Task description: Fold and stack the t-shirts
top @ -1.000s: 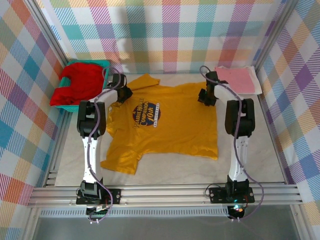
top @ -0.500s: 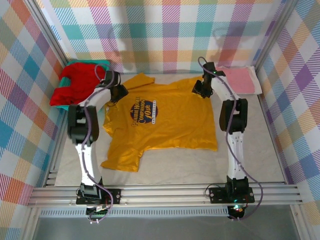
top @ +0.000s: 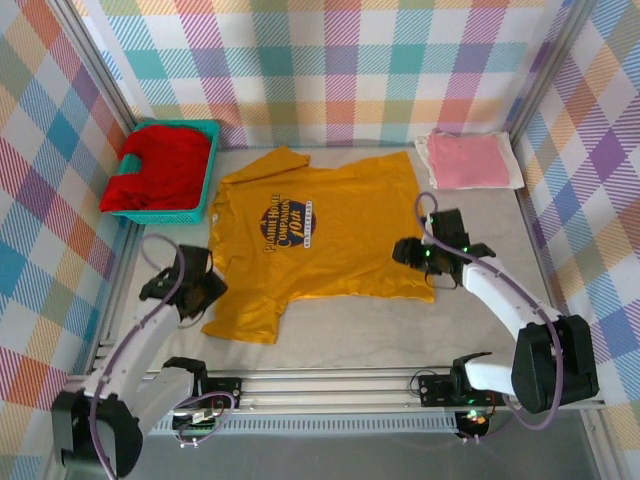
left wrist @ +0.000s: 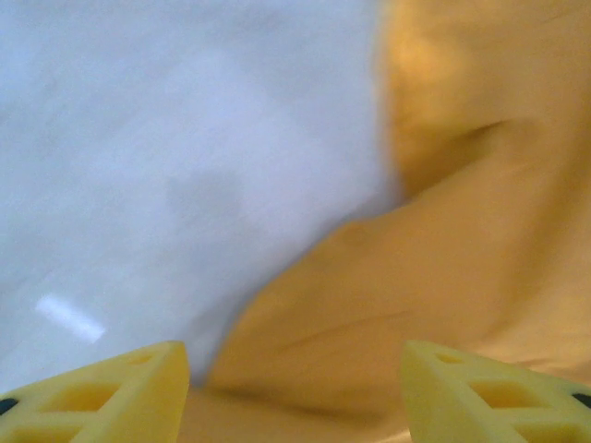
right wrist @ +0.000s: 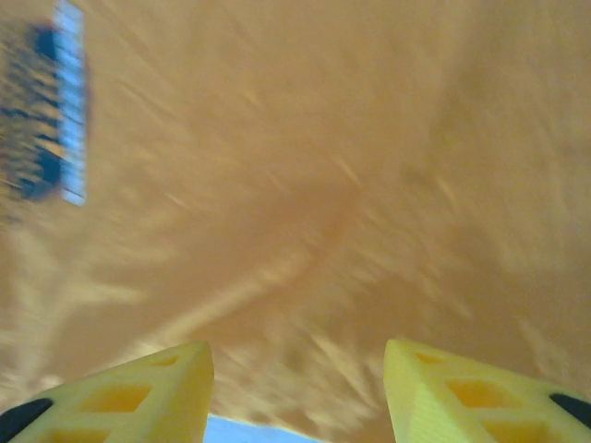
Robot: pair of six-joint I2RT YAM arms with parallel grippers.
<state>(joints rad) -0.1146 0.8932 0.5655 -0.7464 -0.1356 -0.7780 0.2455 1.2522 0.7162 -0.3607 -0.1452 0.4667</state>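
Observation:
The mustard-yellow t-shirt [top: 330, 235] with a dark round print lies spread face up in the middle of the table. My left gripper [top: 208, 295] is low at its near left corner, open, with yellow cloth [left wrist: 434, 277] under and ahead of the jaws [left wrist: 295, 397]. My right gripper [top: 402, 250] hovers over the shirt's near right part, open, with nothing between its fingertips [right wrist: 295, 392] and the cloth [right wrist: 305, 185] beneath. A pink t-shirt [top: 468, 160] lies folded at the back right. A red t-shirt [top: 158, 165] sits bunched in the basket.
The teal plastic basket [top: 165, 213] stands at the back left beside the shirt's sleeve. Plaid walls enclose the table on three sides. White table surface [left wrist: 138, 138] shows to the left of the yellow cloth and along the near edge [top: 400, 330].
Both arms pulled back from the shirt's far shoulders to its near edge, and both grippers opened. The shirt now lies flatter, shifted slightly toward the back.

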